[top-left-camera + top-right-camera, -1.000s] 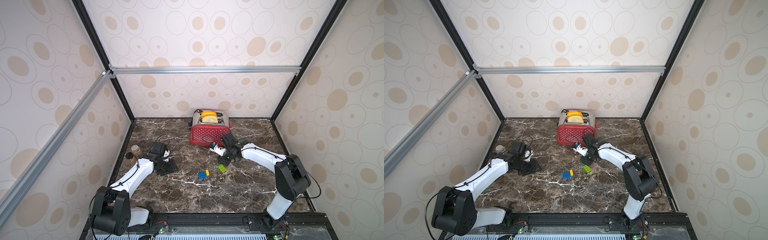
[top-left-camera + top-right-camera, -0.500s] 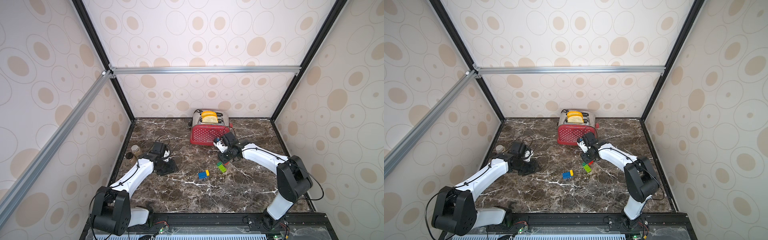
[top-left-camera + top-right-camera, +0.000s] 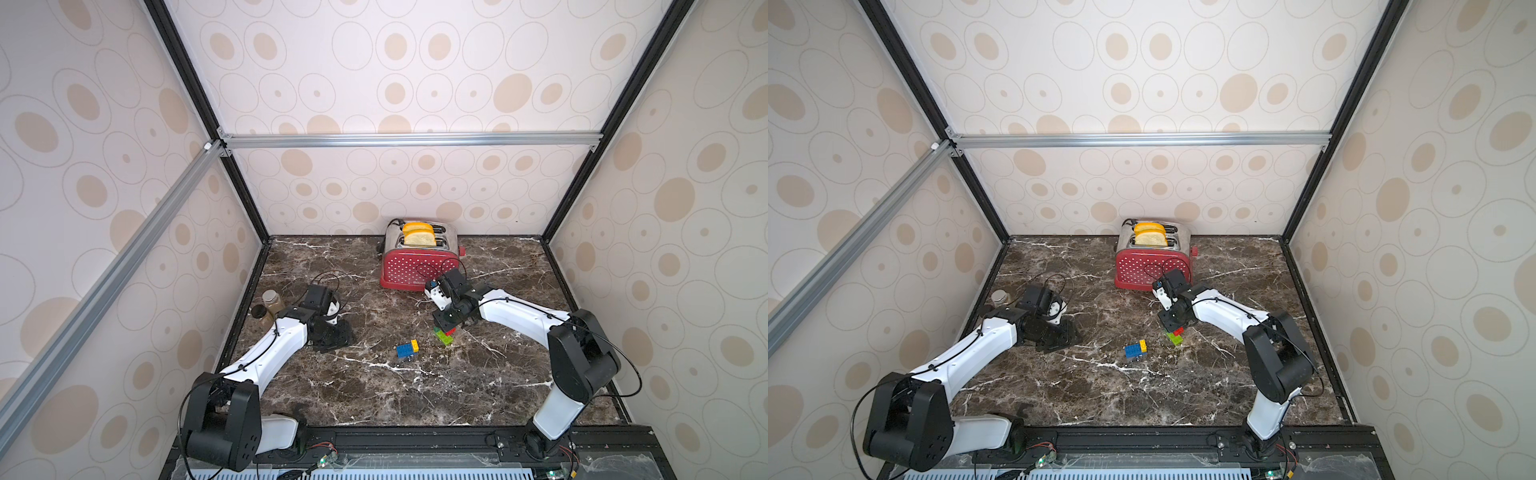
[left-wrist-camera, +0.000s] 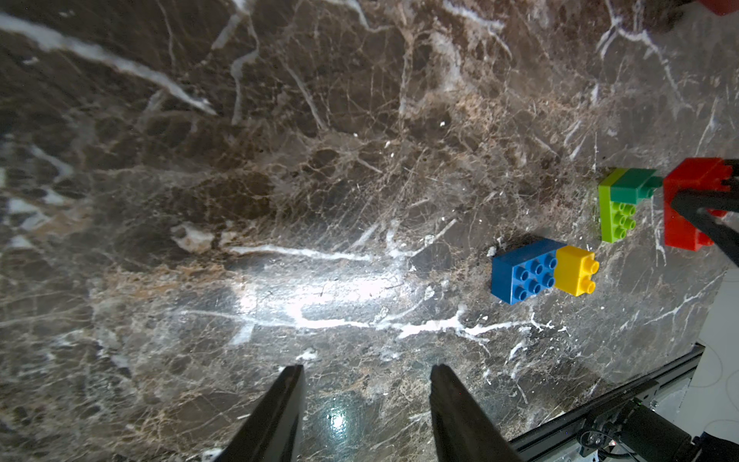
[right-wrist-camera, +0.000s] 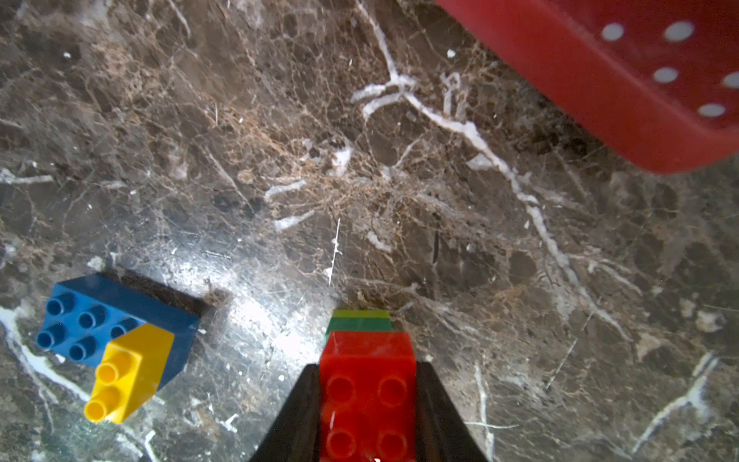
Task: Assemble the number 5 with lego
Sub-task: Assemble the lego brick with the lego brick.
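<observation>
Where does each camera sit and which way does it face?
Both top views: high in front, looking down at the marble table and toaster; both arms show.
Left wrist: on the left arm, facing the blue brick; open left gripper shows.
Right wrist: on the right arm, facing down; right gripper shut on the red brick.
Shared: both wrist views show that blue brick.

White-shelled arms (image 3: pixel 274 345) with bulky black joints, thin looping black cables (image 3: pixel 326 273), tapered black fingers (image 4: pixel 276 412) on each hand (image 4: pixel 366 400)
</observation>
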Motion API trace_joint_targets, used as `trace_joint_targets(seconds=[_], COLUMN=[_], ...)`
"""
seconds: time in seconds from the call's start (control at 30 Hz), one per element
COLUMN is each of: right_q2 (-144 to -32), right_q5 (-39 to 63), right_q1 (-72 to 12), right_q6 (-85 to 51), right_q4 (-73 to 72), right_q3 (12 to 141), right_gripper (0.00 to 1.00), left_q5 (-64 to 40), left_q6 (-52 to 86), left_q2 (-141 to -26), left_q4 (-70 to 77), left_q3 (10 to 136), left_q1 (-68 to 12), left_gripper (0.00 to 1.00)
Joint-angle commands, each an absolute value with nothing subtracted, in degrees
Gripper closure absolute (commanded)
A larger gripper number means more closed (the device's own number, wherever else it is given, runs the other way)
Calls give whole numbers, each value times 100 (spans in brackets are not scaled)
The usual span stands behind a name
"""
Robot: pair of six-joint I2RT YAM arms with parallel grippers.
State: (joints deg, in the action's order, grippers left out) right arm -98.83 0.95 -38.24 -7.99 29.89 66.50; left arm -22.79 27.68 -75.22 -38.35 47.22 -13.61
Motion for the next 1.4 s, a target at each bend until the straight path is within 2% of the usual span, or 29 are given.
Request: trace_joint_targets(seconds=[0.0,0.6,1.0,1.37], right_q2=[-9885,-10033,-10086,-9713], right_q5=[-14,59,-509,-908], right_q1=[-3872,-3867,-3997,-4092], right_q6=[-952,-1036,-1116,-1796], right_q4=[3119,3054,3039,2840], right_q3=[6516,6388,6324,5914], right_gripper=[81,81,81,82], left_q5=[-2215,-2176,-2162,-2162], left_q6=[2672,2716,2707,2707], left_q2=[-7517,-7418,-7383,-7426], left_q4=[-3876,-3858,-3852,-3832], left_q3=[4721,4606,4589,4597], left_q1=[-1372,-1375,-1371,-1374], left_gripper=[47,47,47,47])
